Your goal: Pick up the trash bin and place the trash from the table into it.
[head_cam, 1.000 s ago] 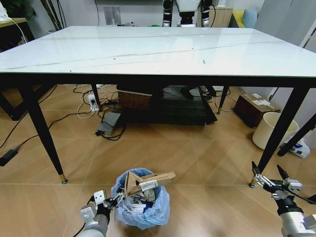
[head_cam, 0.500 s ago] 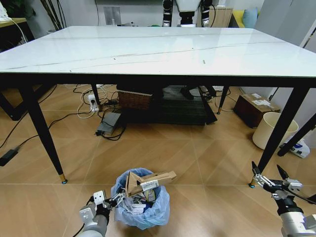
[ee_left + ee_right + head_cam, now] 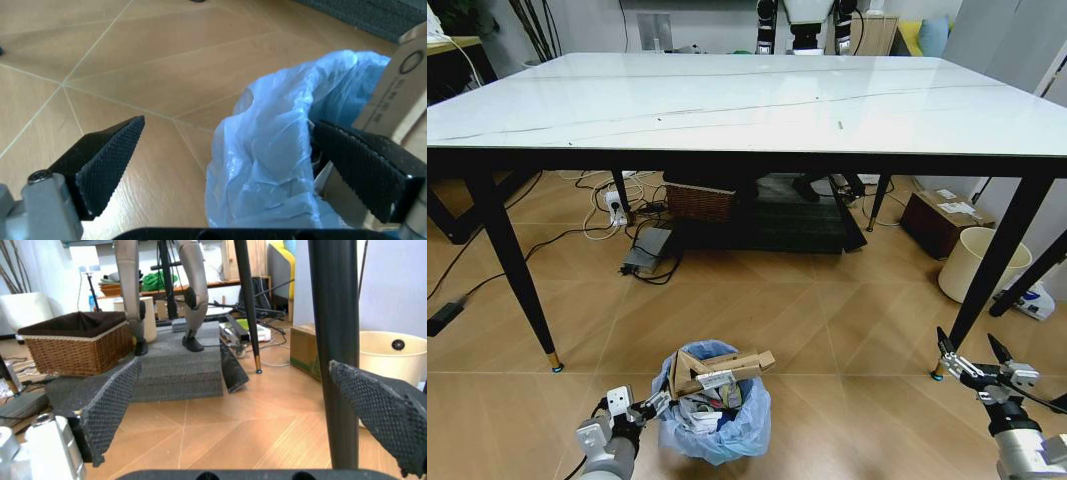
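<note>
Trash bin (image 3: 712, 415) on the floor before the table's (image 3: 747, 100) near edge, trash (image 3: 717, 372) inside, left gripper (image 3: 649, 407) wide astride its bagged rim (one finger inside), right gripper (image 3: 973, 358) wide, low beside a table leg.

Around me a wood floor (image 3: 827, 320) is running in large angled panels, catching soft light. A wicker basket (image 3: 699, 201) is sitting beside a dark grey mat (image 3: 777, 225), and cables (image 3: 577, 235) are trailing from a power strip (image 3: 614, 205) near it. A cardboard box (image 3: 942, 220) and a plain cream bin (image 3: 975, 262) are standing off to my right. A wooden desk (image 3: 452, 45) is showing at the far left, and a pale wall (image 3: 597, 25) is closing the room behind.
</note>
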